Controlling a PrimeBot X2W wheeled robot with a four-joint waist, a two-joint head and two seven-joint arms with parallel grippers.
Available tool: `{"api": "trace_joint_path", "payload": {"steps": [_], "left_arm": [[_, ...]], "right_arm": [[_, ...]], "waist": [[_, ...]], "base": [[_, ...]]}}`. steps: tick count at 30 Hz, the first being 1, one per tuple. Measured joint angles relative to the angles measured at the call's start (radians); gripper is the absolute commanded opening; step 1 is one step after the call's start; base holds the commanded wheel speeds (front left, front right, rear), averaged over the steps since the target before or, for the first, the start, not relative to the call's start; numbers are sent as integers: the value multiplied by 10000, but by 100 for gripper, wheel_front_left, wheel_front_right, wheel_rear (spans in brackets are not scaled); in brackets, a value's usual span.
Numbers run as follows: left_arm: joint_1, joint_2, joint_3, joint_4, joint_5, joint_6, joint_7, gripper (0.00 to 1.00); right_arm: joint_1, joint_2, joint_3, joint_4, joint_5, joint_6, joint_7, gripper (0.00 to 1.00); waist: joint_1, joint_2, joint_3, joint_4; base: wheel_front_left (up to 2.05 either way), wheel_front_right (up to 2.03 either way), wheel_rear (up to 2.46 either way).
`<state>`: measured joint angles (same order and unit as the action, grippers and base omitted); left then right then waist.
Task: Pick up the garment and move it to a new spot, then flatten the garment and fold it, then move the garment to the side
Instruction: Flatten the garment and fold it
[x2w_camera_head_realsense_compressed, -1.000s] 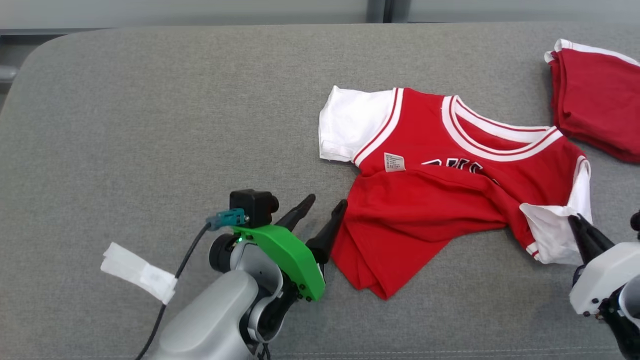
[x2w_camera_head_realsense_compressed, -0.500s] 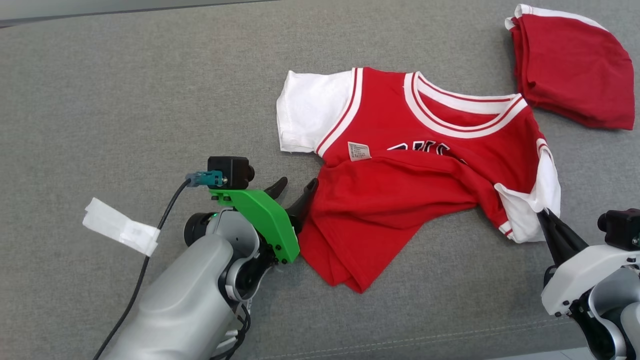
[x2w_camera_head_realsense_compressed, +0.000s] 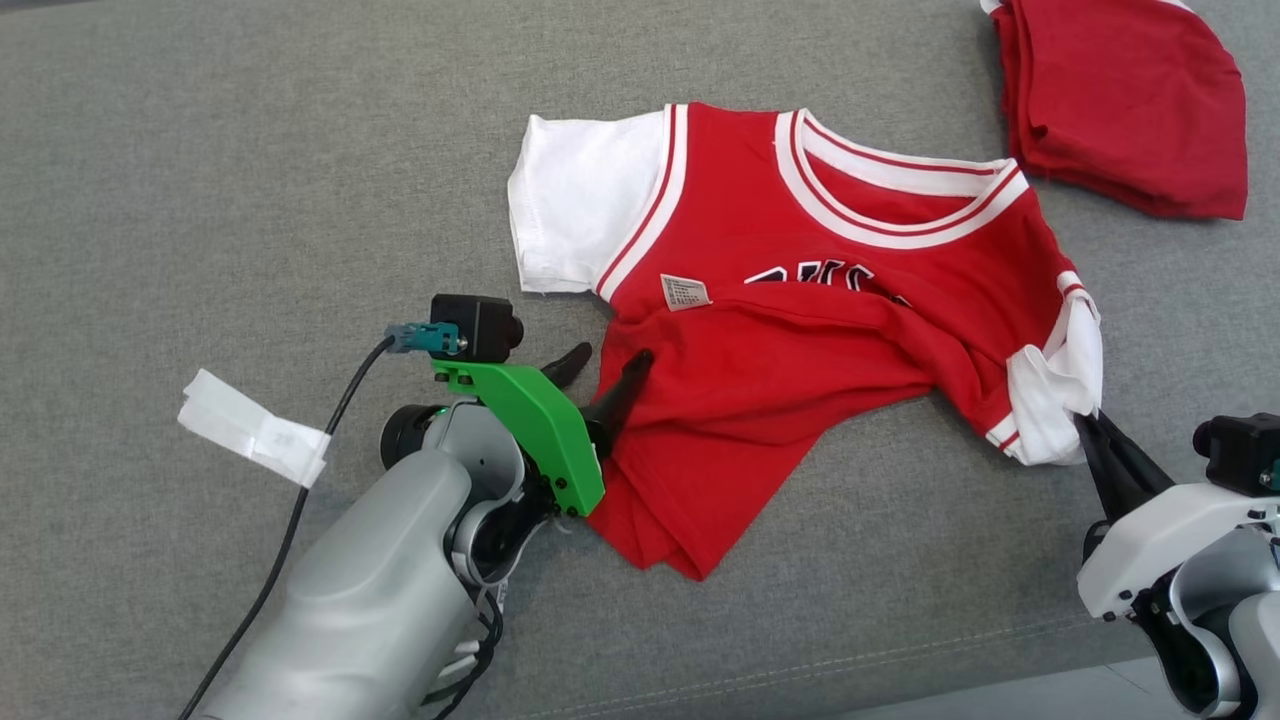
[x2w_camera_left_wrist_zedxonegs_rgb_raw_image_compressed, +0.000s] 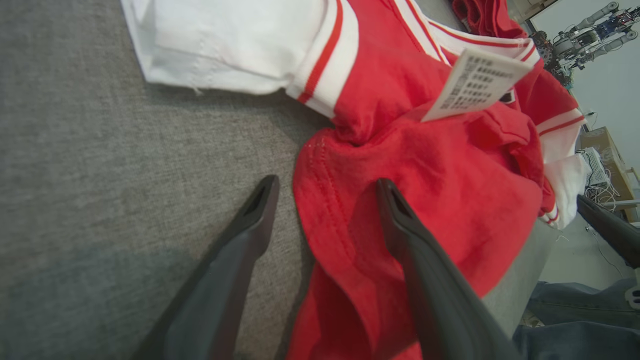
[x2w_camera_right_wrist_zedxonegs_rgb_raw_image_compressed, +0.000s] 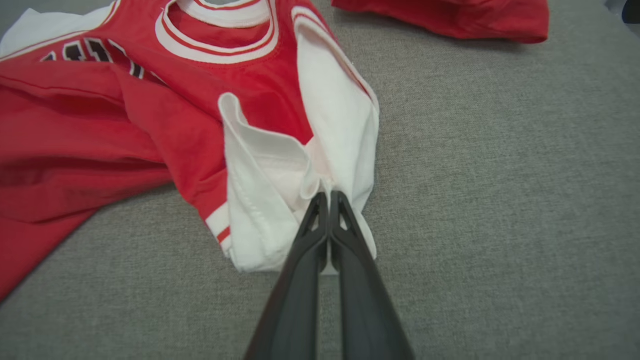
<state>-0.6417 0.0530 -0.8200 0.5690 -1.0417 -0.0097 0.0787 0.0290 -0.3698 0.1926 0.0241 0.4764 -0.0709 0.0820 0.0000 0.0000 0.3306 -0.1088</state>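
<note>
Jaws apart, left gripper (x2w_camera_head_realsense_compressed: 612, 354) has edged in astride red hem (x2w_camera_left_wrist_zedxonegs_rgb_raw_image_compressed: 325, 225) of garment (x2w_camera_head_realsense_compressed: 800, 340); right gripper (x2w_camera_right_wrist_zedxonegs_rgb_raw_image_compressed: 327, 196) clamped on white sleeve (x2w_camera_right_wrist_zedxonegs_rgb_raw_image_compressed: 340, 115), so flattening pull looks close.

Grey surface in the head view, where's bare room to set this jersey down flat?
The widest bare stretch of the grey surface lies left of the jersey, above the left gripper and the white tag. A narrower strip runs below it, between the arms. The top right is crowded by the folded red garment.
</note>
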Motion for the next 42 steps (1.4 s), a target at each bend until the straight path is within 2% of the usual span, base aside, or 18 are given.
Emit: {"api": "trace_joint_path", "payload": {"steps": [22, 32, 33, 34, 35, 36, 37, 38, 39, 42], "left_arm": [[-418, -115, -234, 1022, -77, -600, -462, 100], [-552, -119, -391, 1235, -322, -709, -637, 100], [-560, -119, -437, 1225, -387, -736, -669, 95], [-560, -115, -527, 1198, -587, -782, -721, 82], [-560, -115, -556, 1179, -635, -784, -721, 35], [-560, -115, -583, 1164, -642, -788, -723, 23], [-560, -115, -619, 1160, -646, -792, -723, 16], [-560, -115, -660, 1160, -665, -792, -723, 5], [-560, -115, -704, 1158, -711, -794, -729, 0], [-559, -115, -920, 1070, -826, -842, -807, 0]], "right_arm": [[-314, 163, 176, 759, -98, 207, -374, 0], [-410, 226, 207, 982, -98, 268, -466, 0], [-411, 228, 209, 1011, -98, 268, -466, 0], [-412, 228, 213, 1060, -98, 270, -477, 0], [-413, 228, 215, 1083, -98, 270, -477, 0], [-416, 228, 217, 1110, -98, 278, -481, 0], [-417, 230, 219, 1135, -98, 299, -520, 0], [-417, 230, 221, 1151, -98, 303, -556, 0], [-418, 230, 219, 1170, -98, 305, -560, 0], [-411, 221, 125, 1273, -98, 295, -619, 0]], "waist": [[0, 0, -45, -146], [0, 0, -52, -230], [0, 0, -52, -233], [0, 0, -55, -235], [0, 0, -55, -235], [0, 0, -57, -233], [0, 0, -62, -229], [0, 0, -68, -224], [0, 0, -75, -216], [0, 0, -108, -151]], "base": [[0, 0, 0], [0, 0, 0], [0, 0, 0], [0, 0, 0], [0, 0, 0], [0, 0, 0], [0, 0, 0], [0, 0, 0], [0, 0, 0], [0, 0, 0]]}}
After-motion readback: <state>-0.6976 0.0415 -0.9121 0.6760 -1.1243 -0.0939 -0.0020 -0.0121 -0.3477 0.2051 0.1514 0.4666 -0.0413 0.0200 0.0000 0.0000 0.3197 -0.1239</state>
